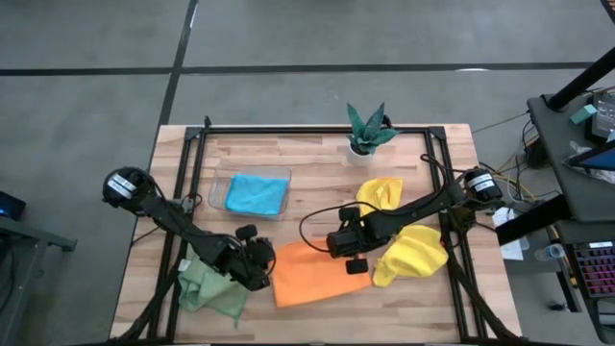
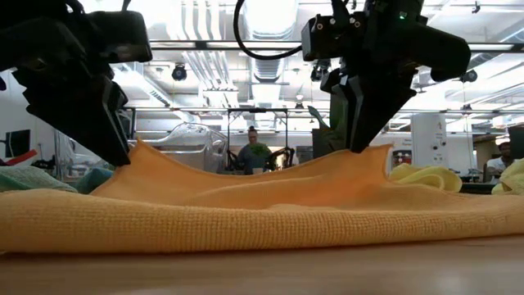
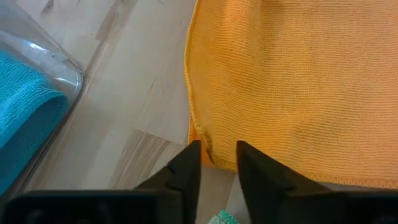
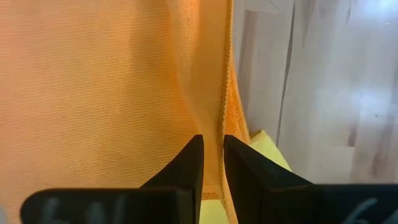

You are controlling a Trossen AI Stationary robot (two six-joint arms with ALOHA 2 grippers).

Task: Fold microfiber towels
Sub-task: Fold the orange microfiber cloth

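The orange towel (image 1: 317,277) lies near the table's front middle, its upper layer drawn up into two peaks in the low view. My left gripper (image 1: 261,273) is opening at its left corner. My right gripper (image 1: 357,258) is part open at its right edge. A blue towel (image 1: 258,193) lies in the clear tray (image 1: 219,185). A pale green towel (image 1: 211,288) lies bunched at the front left, under my left arm. Two yellow towels (image 1: 380,192) (image 1: 415,255) lie crumpled at the right. My left gripper has the orange towel's hemmed left corner (image 3: 204,144) between its two fingers, coming slanting down from the table's left. The corner stands up in a small peak (image 2: 144,147); the rest rests on the table. My right gripper has the orange towel's hemmed right edge (image 4: 221,118) between its two fingers, which point steeply down and lie along the hem. That edge is raised in a peak (image 2: 375,151), and the cloth sags slack toward the other peak.
A small plant in a white pot (image 1: 368,133) stands at the far edge. The black frame rails (image 1: 437,173) run along the table's sides. Bare wood lies between the tray and the orange towel (image 3: 124,106). People show in the room behind the table (image 2: 254,152).
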